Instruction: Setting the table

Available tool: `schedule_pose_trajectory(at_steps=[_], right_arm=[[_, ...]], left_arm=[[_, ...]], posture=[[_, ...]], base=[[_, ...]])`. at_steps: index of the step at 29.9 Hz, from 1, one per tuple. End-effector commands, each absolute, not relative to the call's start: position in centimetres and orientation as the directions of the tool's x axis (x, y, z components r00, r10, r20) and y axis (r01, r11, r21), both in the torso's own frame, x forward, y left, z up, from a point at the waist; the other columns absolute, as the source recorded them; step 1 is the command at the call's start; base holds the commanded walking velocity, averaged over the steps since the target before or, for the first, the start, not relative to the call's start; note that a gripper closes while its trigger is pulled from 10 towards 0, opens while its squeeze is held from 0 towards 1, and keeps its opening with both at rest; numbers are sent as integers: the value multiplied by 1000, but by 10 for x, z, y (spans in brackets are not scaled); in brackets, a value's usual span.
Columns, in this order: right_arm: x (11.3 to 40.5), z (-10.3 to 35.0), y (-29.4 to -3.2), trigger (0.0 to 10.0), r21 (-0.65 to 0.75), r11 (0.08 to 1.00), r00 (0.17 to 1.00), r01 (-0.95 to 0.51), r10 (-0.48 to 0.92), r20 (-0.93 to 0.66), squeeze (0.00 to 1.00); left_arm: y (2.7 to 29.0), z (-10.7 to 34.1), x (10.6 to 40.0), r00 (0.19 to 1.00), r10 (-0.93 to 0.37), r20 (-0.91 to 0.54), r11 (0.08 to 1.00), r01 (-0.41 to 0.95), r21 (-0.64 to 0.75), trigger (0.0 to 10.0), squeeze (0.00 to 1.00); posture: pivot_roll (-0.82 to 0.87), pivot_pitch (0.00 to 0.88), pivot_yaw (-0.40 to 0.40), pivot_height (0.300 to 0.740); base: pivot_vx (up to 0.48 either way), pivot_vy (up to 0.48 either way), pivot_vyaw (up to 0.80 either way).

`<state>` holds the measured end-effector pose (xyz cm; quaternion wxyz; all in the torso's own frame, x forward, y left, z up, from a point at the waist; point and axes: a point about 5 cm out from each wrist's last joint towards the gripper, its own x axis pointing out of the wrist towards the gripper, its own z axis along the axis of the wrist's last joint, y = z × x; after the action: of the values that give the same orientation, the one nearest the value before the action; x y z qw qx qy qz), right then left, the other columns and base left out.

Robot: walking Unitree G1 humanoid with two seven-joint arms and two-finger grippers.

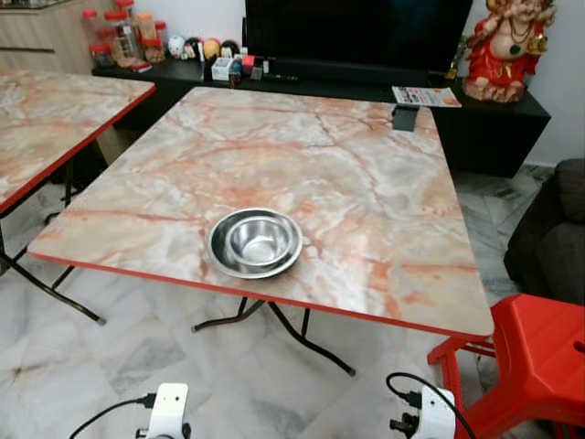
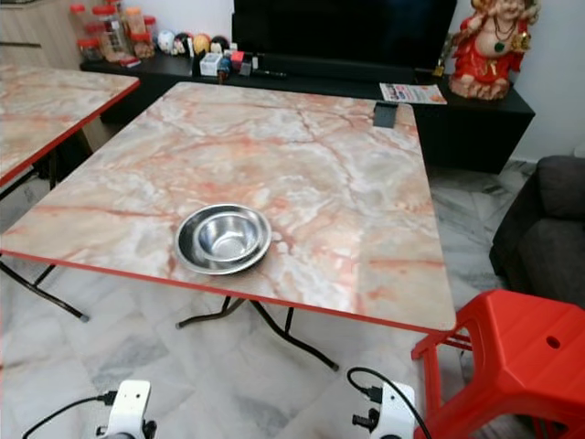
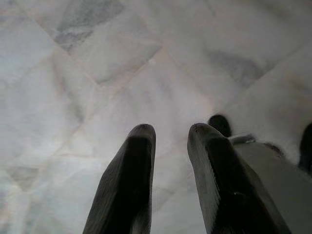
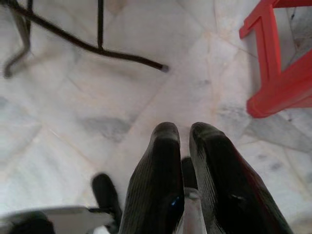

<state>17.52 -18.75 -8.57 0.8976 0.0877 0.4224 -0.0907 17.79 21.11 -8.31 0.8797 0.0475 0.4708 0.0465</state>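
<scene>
A square folding desk (image 1: pixel 347 174) with a pink-and-cream marble-pattern top and a red edge stands in front of the robot on a pale marble-tiled floor (image 1: pixel 119 366). A second desk of the same pattern (image 1: pixel 46 119) stands to the left, and a red plastic stool (image 1: pixel 539 357) sits at the near right corner.

Close to the near edge of the desk, a little left of its middle, rest two round stainless-steel bowls, a smaller one nested in a larger one. They sit upright and the smaller one looks empty.

Both arms hang low beside the body, pointing at the floor. The left pincer (image 3: pixel 168 146) has its two black fingers slightly parted with floor showing between them, and it holds nothing. The right pincer (image 4: pixel 184 141) has its fingers nearly together, only a narrow slit between them, with nothing visibly gripped.

The bowls lie ahead of and above both pincers, well apart from each. Being round, they have no long axis to align with. They sit roughly between the two arms, so neither looks clearly nearer. Either arm would probably have to rise over the desk edge to reach them.
</scene>
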Motion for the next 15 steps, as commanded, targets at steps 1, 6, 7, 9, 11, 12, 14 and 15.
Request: schedule_pose_trajectory(at_steps=[1, 6, 7, 9, 11, 12, 14, 15], right_arm=[[169, -88, -193, 10000, 70, 960, 607, 271, -115, -786, 0], [170, -88, -191, 10000, 77, 956, 612, 283, -118, -782, 0], [170, -88, -191, 10000, 77, 956, 611, 284, -118, -782, 0], [170, -88, -191, 10000, 78, 955, 611, 286, -119, -782, 0], [170, -88, -191, 10000, 79, 954, 612, 289, -121, -782, 0], [169, -88, -192, 10000, 79, 952, 611, 294, -124, -782, 0], [169, -88, -193, 10000, 78, 952, 609, 297, -126, -783, 0], [169, -88, -193, 10000, 78, 951, 609, 298, -126, -783, 0]], left_arm=[[211, -81, 183, 556, 137, -820, 990, -57, 127, 10000, 0], [213, -80, 184, 556, 143, -818, 989, -58, 134, 10000, 0], [214, -80, 184, 557, 144, -818, 989, -58, 135, 10000, 0], [214, -80, 184, 557, 144, -818, 989, -58, 135, 10000, 0], [214, -80, 184, 558, 145, -817, 989, -57, 136, 10000, 0], [214, -79, 185, 560, 145, -816, 989, -57, 136, 10000, 0], [213, -79, 186, 560, 145, -815, 989, -57, 137, 10000, 0], [213, -79, 186, 560, 145, -815, 989, -57, 137, 10000, 0]], posture=[[-38, 0, 21, 740], [-39, 0, 27, 740], [-40, 0, 27, 740], [-41, 0, 29, 740], [-41, 0, 28, 740], [-41, 0, 28, 740], [-39, 0, 26, 740], [-39, 0, 26, 740]], base=[[0, 341, 0], [0, 340, 0], [0, 341, 0], [0, 341, 0], [0, 337, 0], [0, 341, 0], [0, 341, 0], [0, 341, 0]])
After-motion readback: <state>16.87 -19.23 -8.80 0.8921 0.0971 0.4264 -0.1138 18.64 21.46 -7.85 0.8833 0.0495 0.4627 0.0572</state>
